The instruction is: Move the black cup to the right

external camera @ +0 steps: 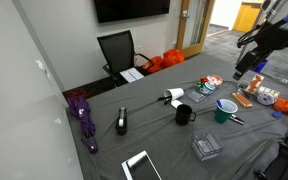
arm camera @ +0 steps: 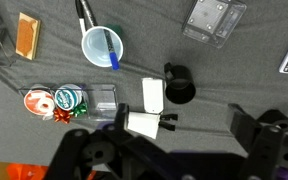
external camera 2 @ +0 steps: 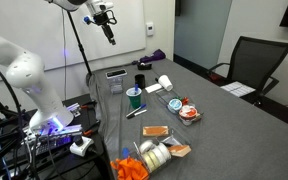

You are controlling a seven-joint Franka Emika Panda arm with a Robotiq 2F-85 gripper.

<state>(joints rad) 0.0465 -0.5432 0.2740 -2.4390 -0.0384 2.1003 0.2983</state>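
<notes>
- The gripper (external camera 2: 111, 38) hangs high over the table (external camera 2: 224, 118), well apart from everything on it. In the wrist view its two dark fingers (arm camera: 89, 150) sit wide apart, so the jaws look spread and hold nothing.
- The black cup (arm camera: 180, 86) stands upright on the grey cloth just ahead of the gripper, near the middle of the wrist view.
- The step in hand looks like the approach, since the cup is not yet gripped.
- To do it well, centre over the cup and come straight down with the jaws wide. Straddle the body or one wall, staying clear of the handle (arm camera: 170, 70).
- A white block (arm camera: 152, 95) lies just beside the cup. A finger landing on that side would likely knock it, so turn the wrist to put the fingers on the free sides.
- Farther off are the green cup (arm camera: 102, 45), with a blue pen in it, and a clear box (arm camera: 214, 18). Lift the black cup before carrying it sideways.
- The arm (external camera 2: 19, 65) rises from its base beside the table and arches over it, wrist pointing down.
</notes>
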